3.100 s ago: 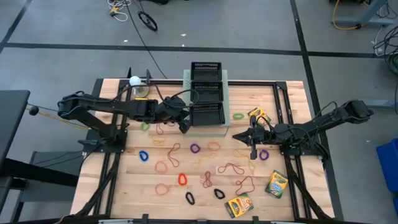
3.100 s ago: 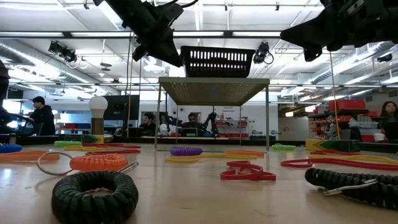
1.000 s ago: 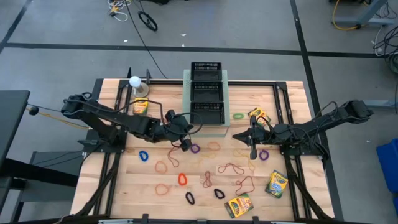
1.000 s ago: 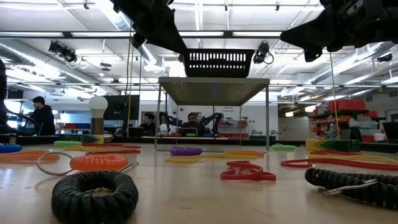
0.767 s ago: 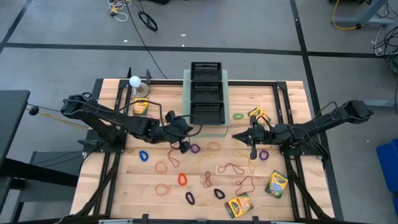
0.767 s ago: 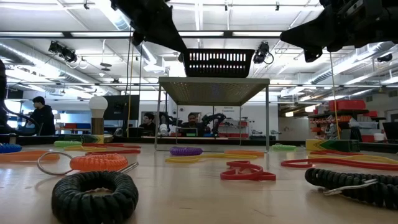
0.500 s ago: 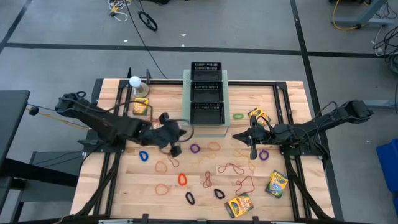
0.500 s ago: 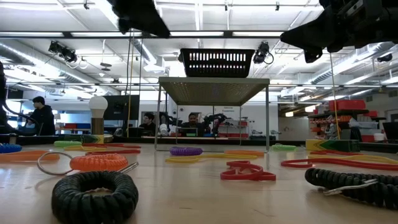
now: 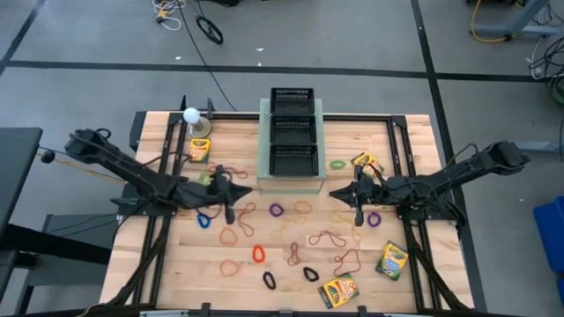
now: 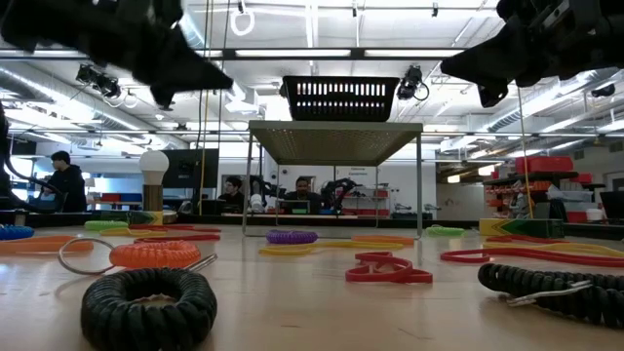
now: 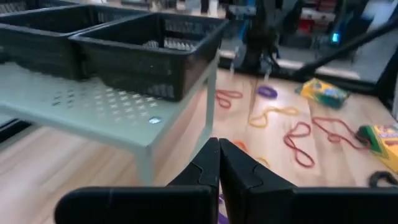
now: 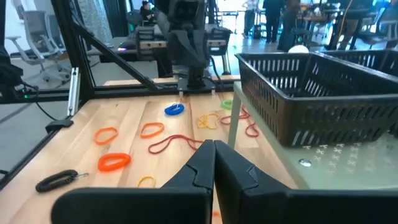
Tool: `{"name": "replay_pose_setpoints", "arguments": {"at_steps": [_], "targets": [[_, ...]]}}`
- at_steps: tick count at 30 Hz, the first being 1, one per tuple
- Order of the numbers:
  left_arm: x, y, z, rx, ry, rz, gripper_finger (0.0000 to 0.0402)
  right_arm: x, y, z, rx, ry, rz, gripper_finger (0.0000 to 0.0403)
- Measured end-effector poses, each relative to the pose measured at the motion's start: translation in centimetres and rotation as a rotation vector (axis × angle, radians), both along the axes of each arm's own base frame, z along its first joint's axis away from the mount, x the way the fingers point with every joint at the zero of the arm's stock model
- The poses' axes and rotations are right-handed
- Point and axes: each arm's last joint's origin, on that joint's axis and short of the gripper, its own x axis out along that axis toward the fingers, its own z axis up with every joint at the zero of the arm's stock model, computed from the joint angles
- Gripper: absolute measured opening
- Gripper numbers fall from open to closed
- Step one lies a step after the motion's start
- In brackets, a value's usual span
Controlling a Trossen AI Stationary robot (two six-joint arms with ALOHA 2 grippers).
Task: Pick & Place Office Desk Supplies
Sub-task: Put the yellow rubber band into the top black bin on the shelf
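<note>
Pale-green perforated box [image 9: 292, 180] = landmark, at the table's far middle w/ three black mesh trays [image 9: 293, 160] in a row on top. Left gripper [image 9: 229, 210] sits left-front of the box, fingers pressed together, nothing between them in the left wrist view. Right gripper [image 9: 357, 214] waits right-front of the box, also pinched closed, empty.

Step, as I read it: between picks; left arm is off the trays and high over the rubber bands [image 9: 276, 210] scattered in front of the box. Next move needs jaws opened first, then a drop onto one loop.

Room: plenty of bare wood front of the box; crayon boxes [image 9: 338, 290] sit near the front-right edge. Watch the box's legs & its front lip when lifting back toward the trays.
</note>
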Motion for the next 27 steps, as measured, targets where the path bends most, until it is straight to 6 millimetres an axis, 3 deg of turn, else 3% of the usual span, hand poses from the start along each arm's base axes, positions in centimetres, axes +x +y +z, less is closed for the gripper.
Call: {"name": "replay_pose_setpoints", "arguments": {"at_steps": [5,10,14,20,27], "targets": [[-2.3,1.4,-2.7,0.014,-0.131,-0.02,0.0005,0.2,0.0,-0.1,0.035,0.115,-0.018,0.0009],[-3.6,2.5,-4.2,0.024,-0.152,0.012,0.0011,0.1,0.4,0.4,0.071,0.347,-0.196,0.0004],[-3.6,3.1,-4.5,0.052,-0.123,0.044,0.002,-0.1,1.5,0.3,0.138,0.436,-0.221,0.0003],[-3.5,4.3,-4.4,0.059,-0.125,0.117,0.0023,0.2,3.2,-1.3,0.231,0.633,-0.311,0.0006],[-3.4,4.7,-4.4,0.057,-0.126,0.129,0.0005,2.2,5.1,-3.3,0.303,0.815,-0.383,0.0006]]}}
